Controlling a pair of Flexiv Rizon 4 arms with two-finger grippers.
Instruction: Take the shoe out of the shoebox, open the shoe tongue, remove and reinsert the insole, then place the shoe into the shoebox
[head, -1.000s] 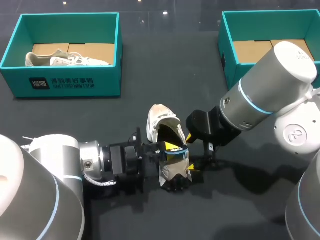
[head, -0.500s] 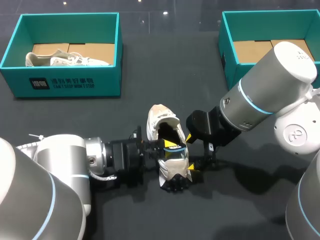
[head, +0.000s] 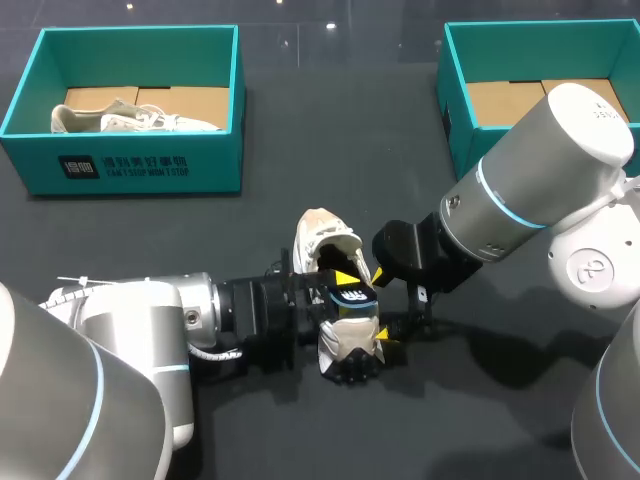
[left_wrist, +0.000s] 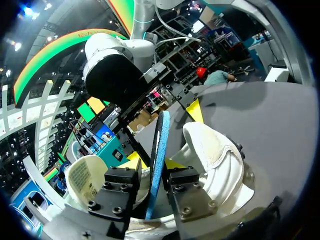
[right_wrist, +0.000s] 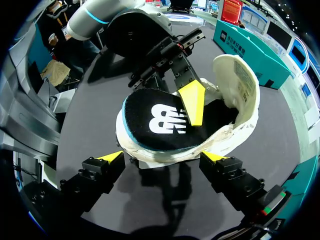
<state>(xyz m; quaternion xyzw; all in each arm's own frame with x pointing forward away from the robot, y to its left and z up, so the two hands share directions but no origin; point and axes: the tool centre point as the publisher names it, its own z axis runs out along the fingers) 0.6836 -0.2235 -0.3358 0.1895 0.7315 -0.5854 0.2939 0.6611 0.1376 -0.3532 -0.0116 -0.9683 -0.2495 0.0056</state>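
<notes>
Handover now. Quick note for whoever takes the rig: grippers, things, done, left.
Left gripper: slightly open around the insole, edge-on, partly in the shoe.
Right gripper: open, tips beside the shoe.
Shoe: on the table, tongue open, outside the right shoebox.
Done: shoe out, tongue open.
Left: finish the insole (coming out or going back, cannot tell), then box the shoe.

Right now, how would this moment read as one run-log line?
left tool: slightly open around insole | insole: over shoe opening | shoe: on table | right tool: beside shoe heel
</notes>
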